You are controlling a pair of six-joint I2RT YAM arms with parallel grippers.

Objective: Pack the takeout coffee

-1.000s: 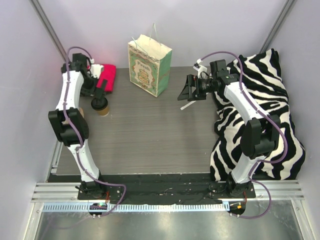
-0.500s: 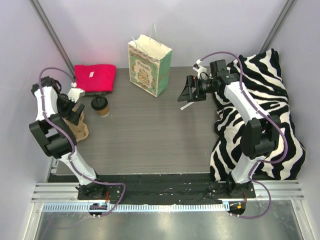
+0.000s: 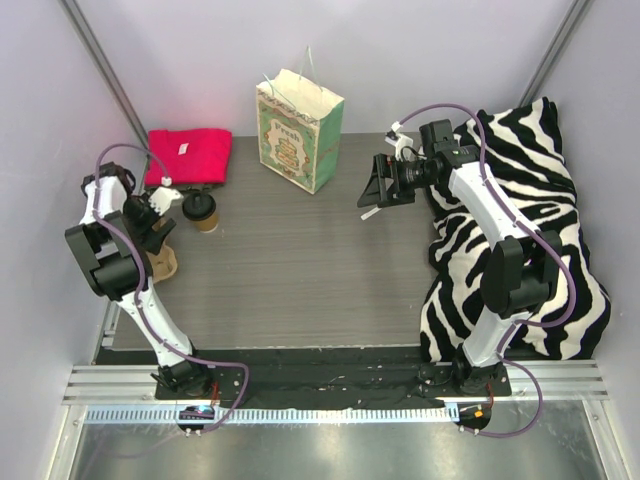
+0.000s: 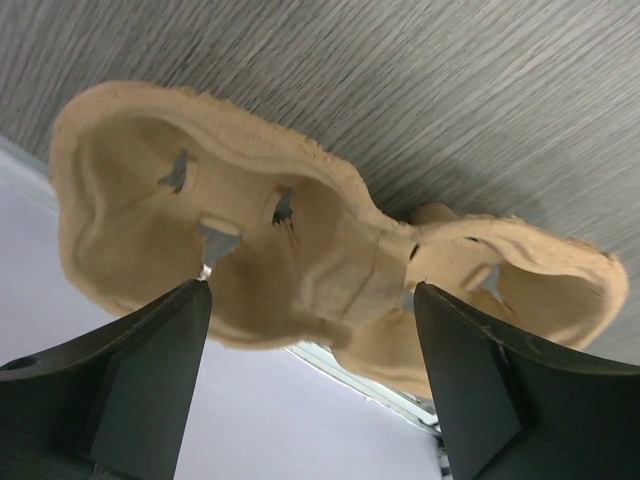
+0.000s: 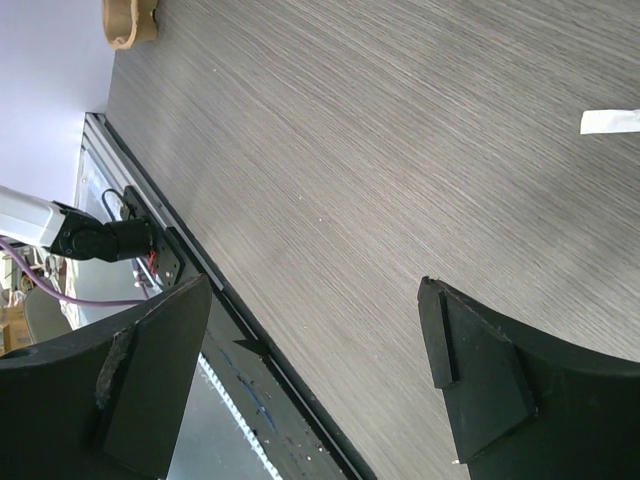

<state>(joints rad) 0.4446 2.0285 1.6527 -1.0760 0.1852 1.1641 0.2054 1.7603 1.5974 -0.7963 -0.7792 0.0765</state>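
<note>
The takeout coffee (image 3: 201, 211), a small tan paper cup with its black lid on, stands upright at the table's left, in front of a red cloth. It does not show in either wrist view. My left gripper (image 3: 152, 235) is open and empty just left of the cup, over the beige pulp cup carrier (image 3: 162, 264). In the left wrist view the open gripper (image 4: 312, 290) straddles the carrier (image 4: 300, 240) without touching it. My right gripper (image 3: 378, 186) is open and empty above the table, right of the bag; it is also open in its wrist view (image 5: 315, 283).
The white-and-green paper bag (image 3: 298, 130) stands upright at the back centre. A folded red cloth (image 3: 190, 157) lies at the back left. A zebra-print cushion (image 3: 520, 230) fills the right side. A white paper slip (image 3: 375, 212) lies under the right gripper, and the right wrist view (image 5: 610, 121) shows it too.
My left arm has swung from beside the cup and red cloth out to the left wall, then settled over the cup carrier. The right arm has barely moved.
</note>
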